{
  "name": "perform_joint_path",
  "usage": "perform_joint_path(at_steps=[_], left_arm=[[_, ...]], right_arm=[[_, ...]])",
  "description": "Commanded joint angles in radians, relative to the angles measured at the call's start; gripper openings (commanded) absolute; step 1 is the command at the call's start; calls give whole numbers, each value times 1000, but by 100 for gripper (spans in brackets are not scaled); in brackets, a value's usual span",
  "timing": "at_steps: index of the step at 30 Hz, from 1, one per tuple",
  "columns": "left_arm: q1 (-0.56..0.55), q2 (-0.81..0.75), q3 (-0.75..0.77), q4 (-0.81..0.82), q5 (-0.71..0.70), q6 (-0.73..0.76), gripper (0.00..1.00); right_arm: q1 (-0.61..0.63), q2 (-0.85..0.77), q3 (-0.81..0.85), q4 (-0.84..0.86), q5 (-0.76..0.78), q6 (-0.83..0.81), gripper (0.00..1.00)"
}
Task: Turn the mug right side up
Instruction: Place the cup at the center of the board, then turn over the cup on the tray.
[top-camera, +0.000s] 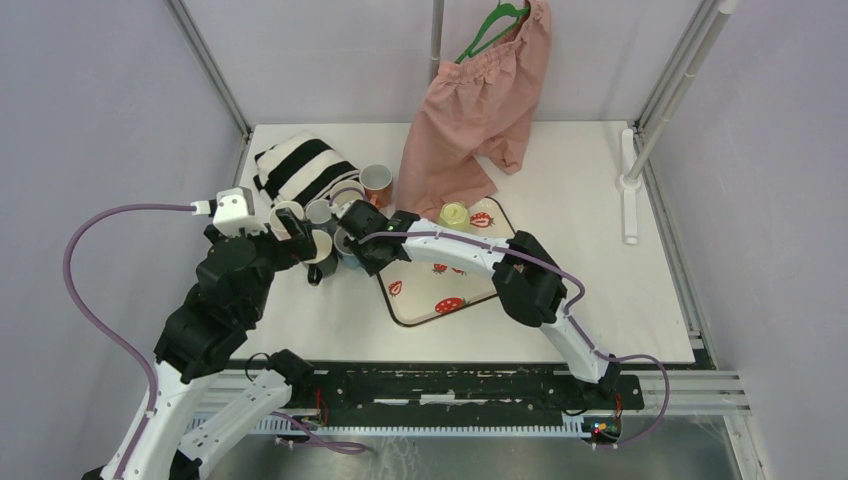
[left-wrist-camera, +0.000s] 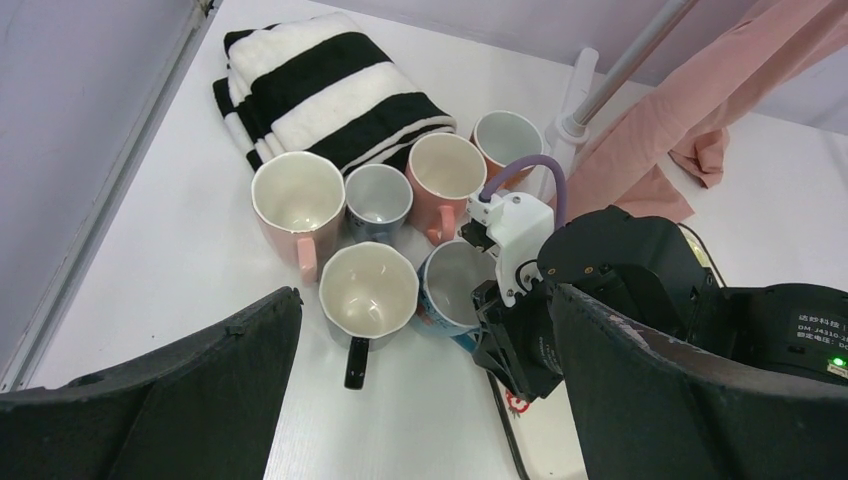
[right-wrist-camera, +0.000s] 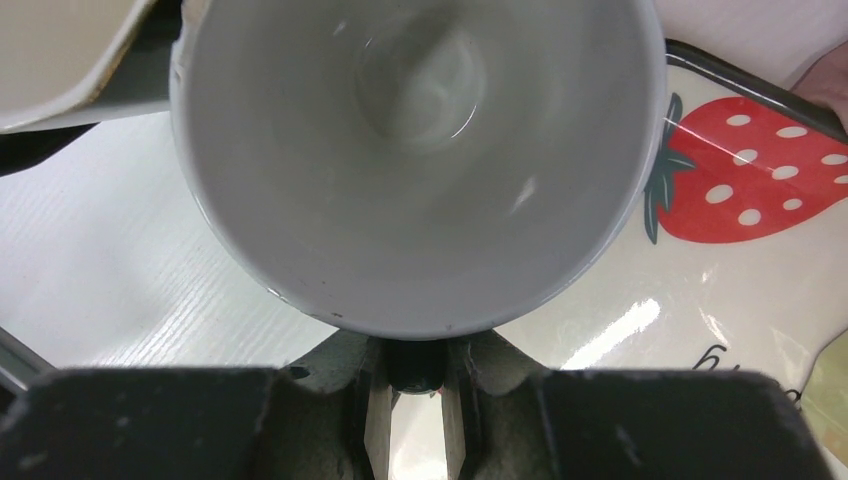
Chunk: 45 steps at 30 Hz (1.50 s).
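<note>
Right wrist view shows your right pincer (right-wrist-camera: 415, 405) clamped on the mug (right-wrist-camera: 420, 160), mouth-up just beside the strawberry tray (right-wrist-camera: 760, 200); it already stands on the table (right-wrist-camera: 100, 270), so just release it, while your left pincer (left-wrist-camera: 420, 420) hangs spread apart.

Gloss against matt, hard against soft.
The mug (right-wrist-camera: 420, 170) looks like glazed ceramic, smooth and glossy inside, catching small highlights. The tray (right-wrist-camera: 720, 290) is glossy too, streaked with glare. The table (right-wrist-camera: 130, 250) is matt white with a fine ribbed grain. The right hand (right-wrist-camera: 415, 400) is matt black plastic. The striped towel (left-wrist-camera: 320, 90) is thick, plush cloth; the pink shorts (top-camera: 480, 100) are thin, crinkled fabric.
</note>
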<state>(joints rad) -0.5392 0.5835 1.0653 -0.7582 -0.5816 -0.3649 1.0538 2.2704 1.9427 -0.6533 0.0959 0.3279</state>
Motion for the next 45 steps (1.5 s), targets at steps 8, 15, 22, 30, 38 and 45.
perform_joint_path(at_steps=[8,15,22,30,38,45], left_arm=[[-1,7,6,10,13,27,100],[-1,14,1,10,11,27,100],[-1,27,11,9,12,26,100],[-1,37,13,9,17,17,100],[-1,66,12,19,36,3,100],[-1,90,0,39,63,-3,100]], right_arm=[[4,-16,52,32,49,-9,26],[5,-36,22,71,38,-19,31],[4,-84,-19,94,37,-26,34],[5,-262,-178,225,29,-53,44],[-9,-463,-359,307,97,-70,47],[-127,-652,-562,375,114,-47,45]])
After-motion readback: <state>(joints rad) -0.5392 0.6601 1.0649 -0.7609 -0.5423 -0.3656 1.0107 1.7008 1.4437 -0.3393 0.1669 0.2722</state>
